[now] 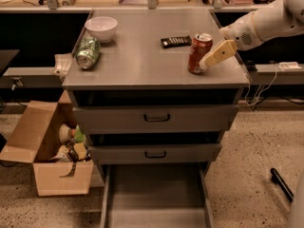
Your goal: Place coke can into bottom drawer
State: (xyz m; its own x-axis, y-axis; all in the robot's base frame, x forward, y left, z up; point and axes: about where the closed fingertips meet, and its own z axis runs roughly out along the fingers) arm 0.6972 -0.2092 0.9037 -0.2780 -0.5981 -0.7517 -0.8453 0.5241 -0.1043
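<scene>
The red coke can (198, 53) stands upright on the right part of the grey cabinet top (137, 61). My gripper (206, 63) comes in from the right on the white arm (266, 23) and is right against the can's right side, at the can's height. The bottom drawer (154, 194) is pulled out at the foot of the cabinet, its flat grey floor bare.
A green-and-silver soda can (88, 52) lies on its side at the top's left, with a white bowl (101, 28) behind it. A black flat object (175, 41) lies behind the coke can. Two upper drawers (156, 118) are pushed in. An open cardboard box (47, 151) stands left of the cabinet.
</scene>
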